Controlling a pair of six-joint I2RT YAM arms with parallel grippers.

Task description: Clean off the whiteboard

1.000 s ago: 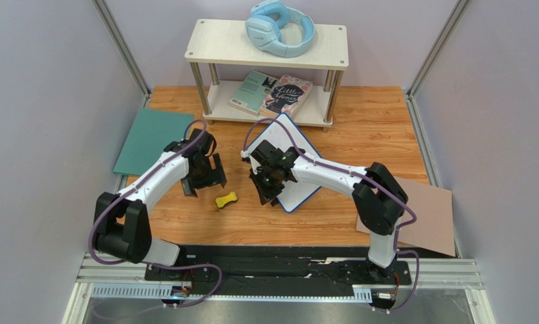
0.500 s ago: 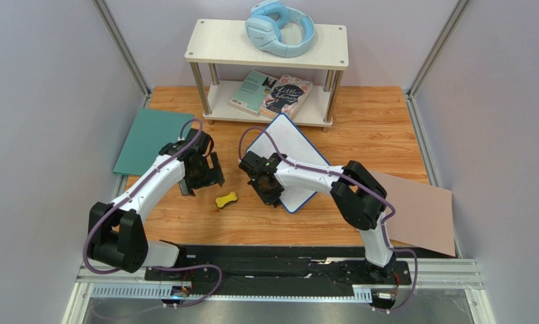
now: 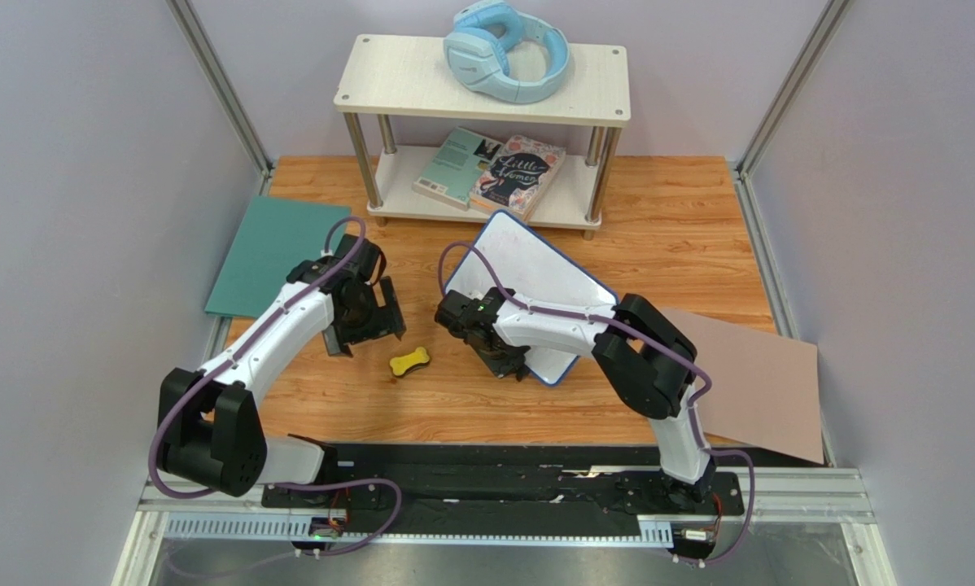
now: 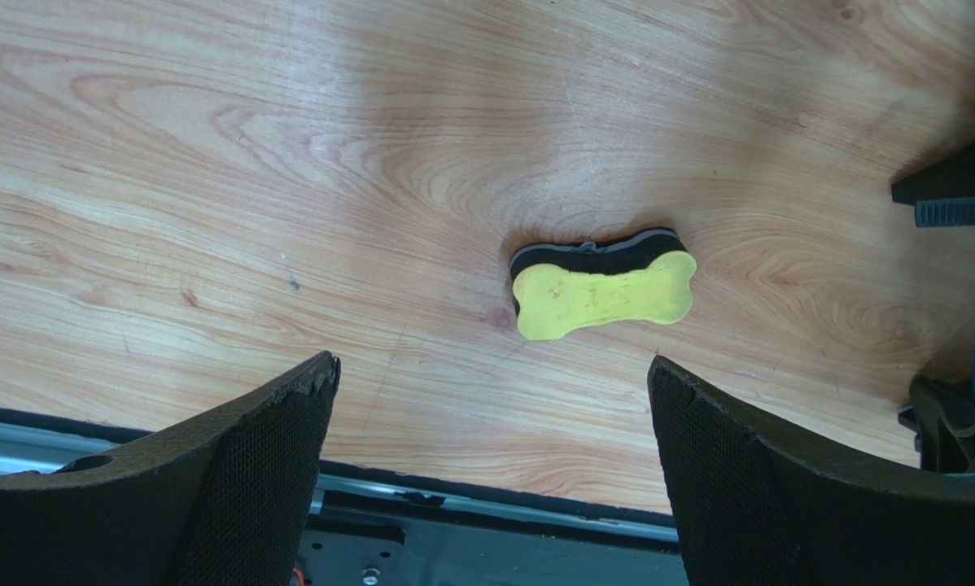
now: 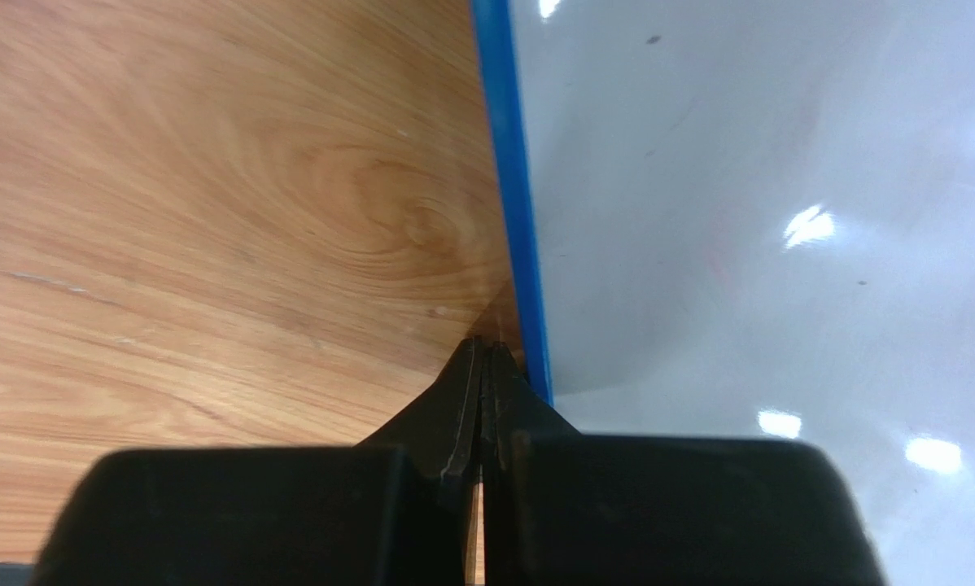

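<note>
so the whiteboard (image 3: 541, 293) sits about mid-table (image 3: 688, 208), turned on the diagonal. one rounded corner points at the little shelf (image 3: 486, 79) along the far edge and the opposite corner points back toward the near edge. white face, thin blue rim, pretty shiny with a few light spots on it in the right wrist view, and i can't honestly read any writing on it. the right gripper (image 3: 505, 354) is down at the board's near-left side with its two fingers pressed flat together and nothing between them. the tips sit right at the blue rim on the wood side, though whether they actually touch it i can't tell. the left gripper (image 3: 364, 327) hangs over bare wood toward the table's left edge, fingers spread wide apart and empty. a small yellow bone-shaped eraser (image 3: 409, 361) with a dark underside lies flat on the wood between the two grippers, just beside the left one and apart from the board. other stuff: light blue headphones (image 3: 505, 49) on top of the shelf, two books (image 3: 505, 171) on its lower level, a teal sheet (image 3: 272, 250) hanging over the table's left edge, and a tan-pink sheet (image 3: 761, 385) at the near right corner.
</note>
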